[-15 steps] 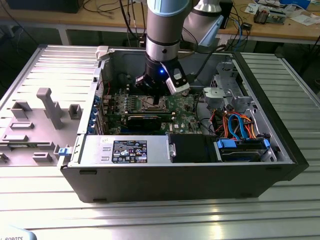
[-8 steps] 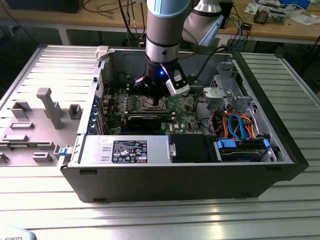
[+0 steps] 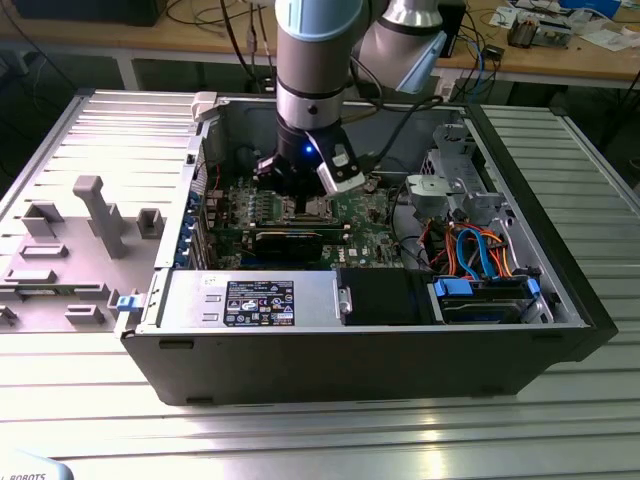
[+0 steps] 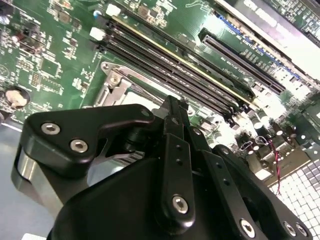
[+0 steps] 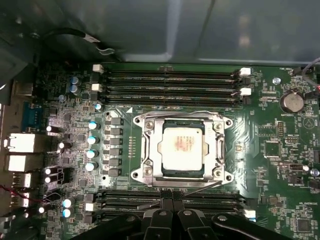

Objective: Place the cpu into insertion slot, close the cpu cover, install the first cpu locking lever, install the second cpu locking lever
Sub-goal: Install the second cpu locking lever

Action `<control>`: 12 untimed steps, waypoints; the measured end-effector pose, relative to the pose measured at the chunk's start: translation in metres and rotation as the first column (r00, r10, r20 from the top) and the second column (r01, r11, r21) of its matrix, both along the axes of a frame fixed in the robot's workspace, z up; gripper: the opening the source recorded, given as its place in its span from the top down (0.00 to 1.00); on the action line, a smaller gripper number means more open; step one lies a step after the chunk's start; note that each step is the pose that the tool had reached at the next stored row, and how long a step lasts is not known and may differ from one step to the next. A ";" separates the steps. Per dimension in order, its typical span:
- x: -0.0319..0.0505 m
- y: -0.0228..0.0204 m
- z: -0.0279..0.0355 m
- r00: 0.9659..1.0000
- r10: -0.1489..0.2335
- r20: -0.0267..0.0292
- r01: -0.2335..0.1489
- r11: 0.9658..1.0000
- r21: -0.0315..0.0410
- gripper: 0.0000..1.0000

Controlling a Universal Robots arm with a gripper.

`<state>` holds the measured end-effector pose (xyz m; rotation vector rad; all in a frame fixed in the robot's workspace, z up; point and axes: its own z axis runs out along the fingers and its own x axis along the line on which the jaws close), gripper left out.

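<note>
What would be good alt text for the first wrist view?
The cpu sits in the insertion slot on a green motherboard, with the silver cpu cover closed around it. Black memory slots run beside it, and the gripper hovers close by.

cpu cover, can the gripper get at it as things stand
Probably yes: the gripper sits just beside the cpu cover, which lies over the cpu, and nothing stands between them.
</note>
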<state>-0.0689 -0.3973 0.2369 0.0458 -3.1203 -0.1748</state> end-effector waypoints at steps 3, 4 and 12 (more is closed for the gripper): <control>-0.0004 -0.0023 -0.0018 1.000 0.007 0.000 -0.007 1.000 0.009 0.89; -0.0004 -0.0033 -0.0021 1.000 0.009 0.000 -0.009 1.000 0.012 0.89; -0.0041 -0.0072 -0.0041 1.000 0.030 0.000 -0.030 0.999 0.027 0.89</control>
